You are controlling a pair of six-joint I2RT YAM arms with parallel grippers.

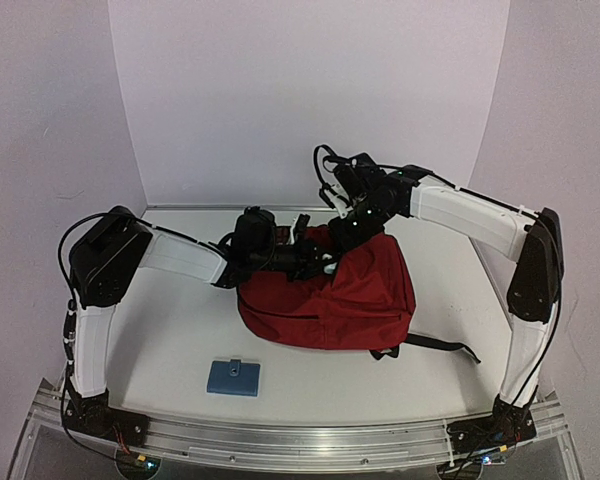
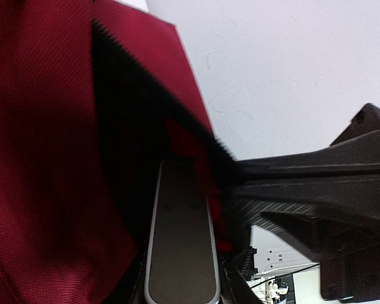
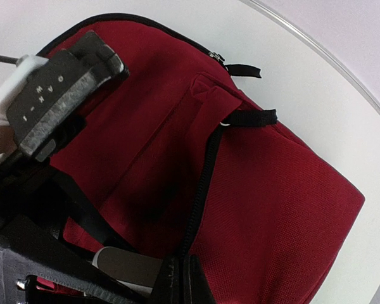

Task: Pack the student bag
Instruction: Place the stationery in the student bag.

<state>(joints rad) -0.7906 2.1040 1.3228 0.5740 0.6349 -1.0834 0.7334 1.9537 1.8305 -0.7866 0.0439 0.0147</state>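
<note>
A small blue flat item (image 1: pixel 233 378) lies on the tabletop (image 1: pixel 170 330) near the front edge. The left tool (image 1: pixel 310 256) pinches a flat grey slab (image 2: pixel 180 234), whose far end sits inside the open mouth of the student bag (image 1: pixel 355 300). The bag lies mid-tabletop. The right tool (image 3: pixel 177 278), pressed together, nips the bag's black zipper edge (image 3: pixel 202 183).
</note>
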